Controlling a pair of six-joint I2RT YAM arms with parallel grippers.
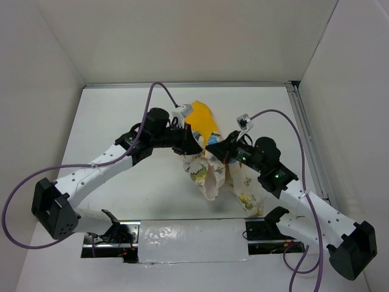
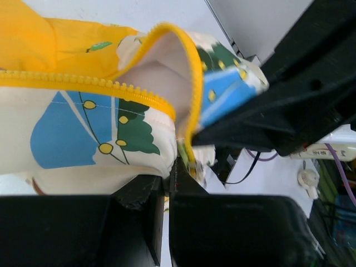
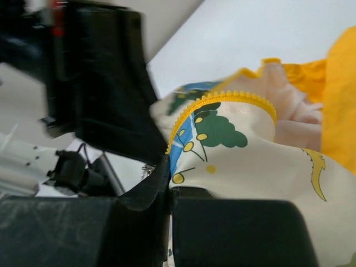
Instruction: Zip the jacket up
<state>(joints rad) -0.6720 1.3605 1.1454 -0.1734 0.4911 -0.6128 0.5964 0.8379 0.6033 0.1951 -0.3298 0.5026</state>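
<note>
Item: jacket (image 1: 202,121), cream cartoon print, yellow hood, middle of table (image 1: 134,194), front open, zipper teeth (image 2: 100,83) exposed. Holds: left gripper (image 2: 167,186) pinched shut on its zipper edge; right gripper (image 3: 169,186) clamped shut on opposite front edge.

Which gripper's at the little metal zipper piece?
The left gripper: the metal piece sits at its jaws' tips. The right gripper pinches the jacket beside its zipper teeth.

White perforated arms (image 1: 91,173), black joints (image 1: 159,119), purple cables (image 1: 159,84)
</note>
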